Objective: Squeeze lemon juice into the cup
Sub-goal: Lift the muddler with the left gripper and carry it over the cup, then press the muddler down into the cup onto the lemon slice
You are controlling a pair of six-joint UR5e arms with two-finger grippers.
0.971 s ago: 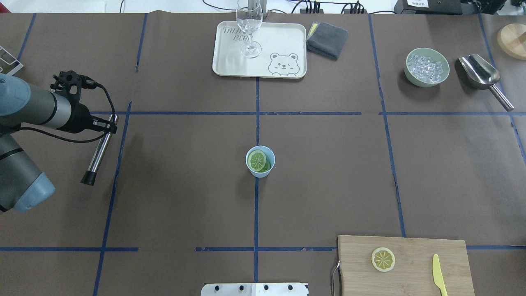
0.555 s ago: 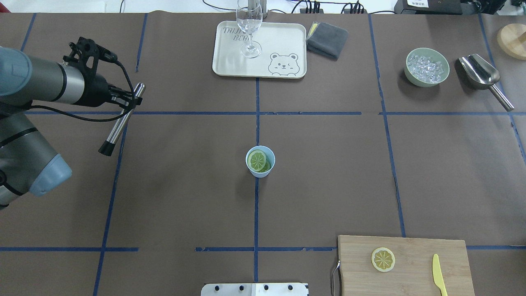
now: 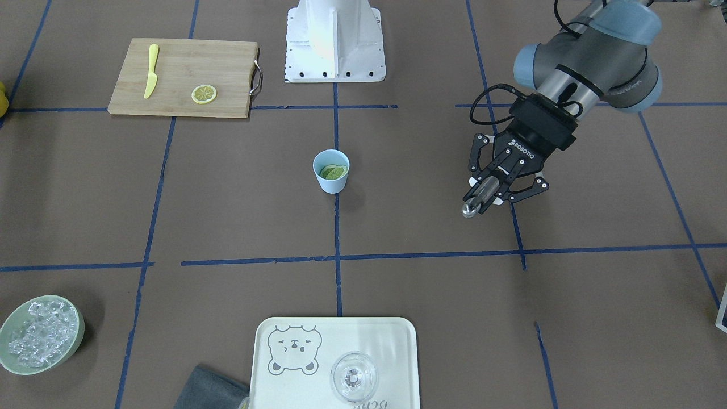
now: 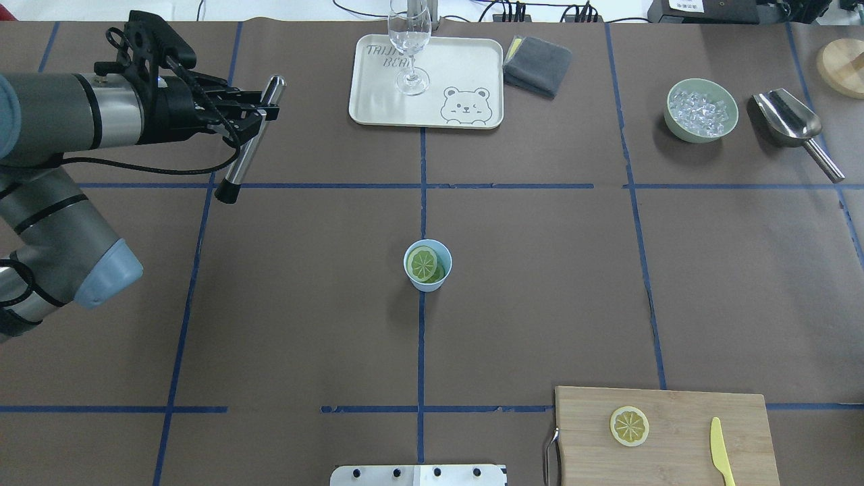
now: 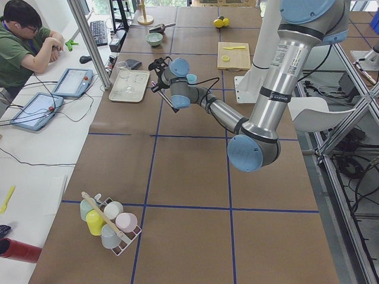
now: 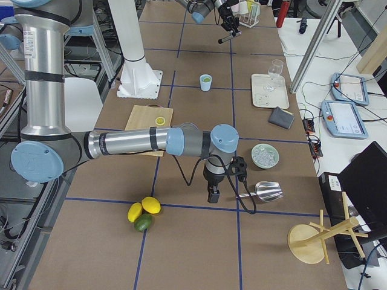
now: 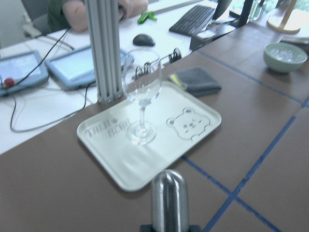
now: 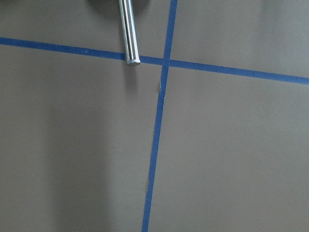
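The pale blue cup (image 4: 427, 278) stands at the table's centre with lemon slices (image 4: 422, 263) inside it, also visible in the front view's cup (image 3: 331, 180). Another lemon slice (image 4: 629, 426) lies on the cutting board (image 4: 675, 412). My left gripper (image 4: 258, 112) is at the far left, well away from the cup, shut on a steel muddler (image 4: 243, 152) whose black tip points down and toward me. The left wrist view shows the muddler's rounded end (image 7: 169, 198). The right gripper (image 6: 213, 194) shows only in the right side view, near the scoop; I cannot tell whether it is open or closed.
A bear tray (image 4: 472, 67) with a wine glass (image 4: 409, 47) sits at the far middle, a grey cloth (image 4: 536, 64) beside it. The ice bowl (image 4: 702, 109) and steel scoop (image 4: 790, 121) are far right. A yellow knife (image 4: 721, 451) lies on the board.
My left arm has swung away from me and rightward toward the tray, carrying the muddler. The cup and lemon slices have not moved.
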